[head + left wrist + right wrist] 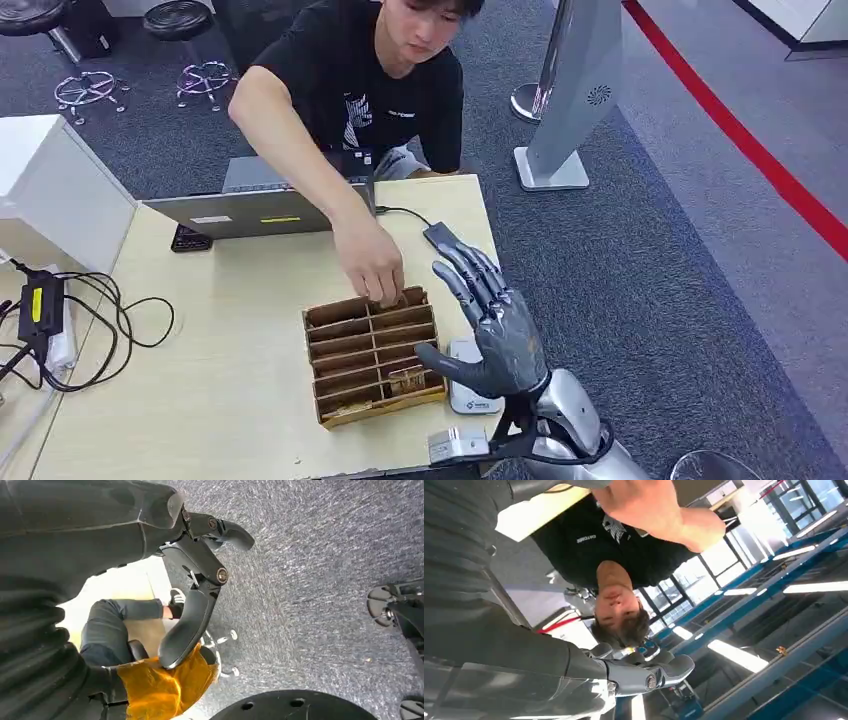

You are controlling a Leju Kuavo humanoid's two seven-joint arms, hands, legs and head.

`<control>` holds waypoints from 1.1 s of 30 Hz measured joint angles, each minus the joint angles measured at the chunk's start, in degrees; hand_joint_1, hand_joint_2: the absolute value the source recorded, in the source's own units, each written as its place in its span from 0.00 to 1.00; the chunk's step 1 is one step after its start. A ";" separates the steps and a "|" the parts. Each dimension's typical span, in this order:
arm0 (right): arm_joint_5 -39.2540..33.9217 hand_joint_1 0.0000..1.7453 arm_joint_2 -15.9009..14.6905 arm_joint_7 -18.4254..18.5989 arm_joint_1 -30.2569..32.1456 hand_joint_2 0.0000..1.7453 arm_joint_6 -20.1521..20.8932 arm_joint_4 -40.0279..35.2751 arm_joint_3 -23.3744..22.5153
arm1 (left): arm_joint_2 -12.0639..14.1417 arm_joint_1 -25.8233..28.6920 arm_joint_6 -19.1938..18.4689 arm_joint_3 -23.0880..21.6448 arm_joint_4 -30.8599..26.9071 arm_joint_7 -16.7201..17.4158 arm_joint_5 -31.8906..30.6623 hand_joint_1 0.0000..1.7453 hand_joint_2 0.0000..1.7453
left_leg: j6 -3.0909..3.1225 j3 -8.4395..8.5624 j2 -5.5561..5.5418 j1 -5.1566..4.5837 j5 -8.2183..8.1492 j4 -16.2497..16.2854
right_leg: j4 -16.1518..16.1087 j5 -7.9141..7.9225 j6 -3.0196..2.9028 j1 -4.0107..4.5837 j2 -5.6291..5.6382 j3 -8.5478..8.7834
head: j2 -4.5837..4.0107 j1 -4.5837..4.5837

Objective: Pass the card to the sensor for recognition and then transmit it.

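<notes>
A brown cardboard organiser (372,355) with several slots sits on the pale table (220,360). A person's hand (370,262) reaches into its far slots. A small card-like piece (405,379) lies in a near slot. My right hand (492,330) hovers just right of the organiser, fingers spread and holding nothing; its fingers (644,672) also appear in the right wrist view. Under it lies a white sensor pad (470,392). A black reader (441,237) on a cable lies farther back. My left hand (200,595) hangs over the carpet, holding nothing.
A grey laptop (250,205) stands at the table's far side, in front of the seated person (360,80). Black cables and a power brick (45,305) lie at the left edge. A small grey block (455,445) sits at the front edge. A grey kiosk stand (575,90) rises on the carpet to the right.
</notes>
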 joint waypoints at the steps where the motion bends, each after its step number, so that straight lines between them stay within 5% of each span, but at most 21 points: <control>1: -0.50 0.00 0.00 0.09 0.44 1.00 0.02 -0.35 -0.11 | 0.00 0.00 0.04 0.09 0.00 0.00 0.00 0.00 1.00 | 0.00 0.00 0.00 0.00 0.00 0.00 | 0.00 0.00 0.00 0.00 0.00 0.00 | 0.00 0.00; 19: 0.07 0.00 0.00 0.28 1.40 1.00 0.18 -0.96 -0.72 | -0.13 -0.03 -0.09 0.87 0.00 -0.07 -0.68 0.00 1.00 | 0.00 0.01 0.00 0.00 0.00 0.00 | 0.00 0.00 0.00 0.00 0.00 0.01 | 0.00 0.00; 33: 4.67 0.00 1.42 3.84 -1.45 1.00 -0.31 4.68 -0.41 | -0.20 -0.11 -0.28 0.90 0.00 -0.07 -2.62 0.00 1.00 | 0.00 0.01 0.00 0.00 0.01 0.00 | 0.01 0.01 0.00 0.00 0.00 0.03 | 0.00 0.00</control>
